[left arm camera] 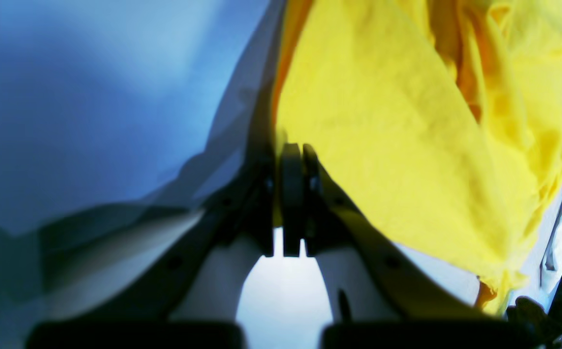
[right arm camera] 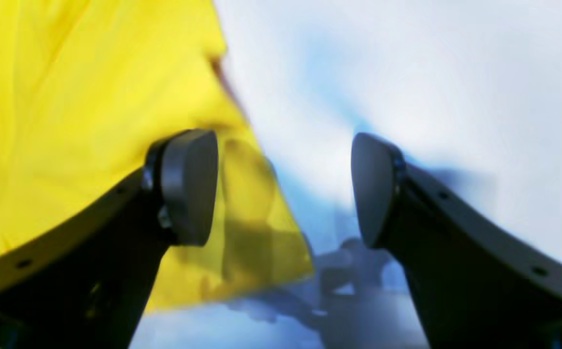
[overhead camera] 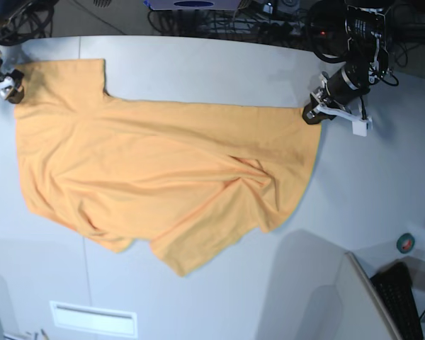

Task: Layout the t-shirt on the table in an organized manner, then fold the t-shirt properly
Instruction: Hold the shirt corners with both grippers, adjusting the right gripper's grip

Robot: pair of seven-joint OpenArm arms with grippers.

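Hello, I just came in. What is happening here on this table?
A two-armed robot is laying out an orange-yellow t-shirt on the table. The left pincer is shut on one edge of the shirt. The right pincer is open at the opposite corner, with cloth beside one finger but nothing held. The shirt lies mostly spread, still wrinkled and bunched near one side. No fold has been made.

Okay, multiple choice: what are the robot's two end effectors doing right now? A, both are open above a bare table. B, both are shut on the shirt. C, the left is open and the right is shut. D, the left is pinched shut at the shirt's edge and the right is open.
D: the left end effector has its fingers pressed together at the t-shirt's edge, while the right end effector stands wide apart beside the cloth.
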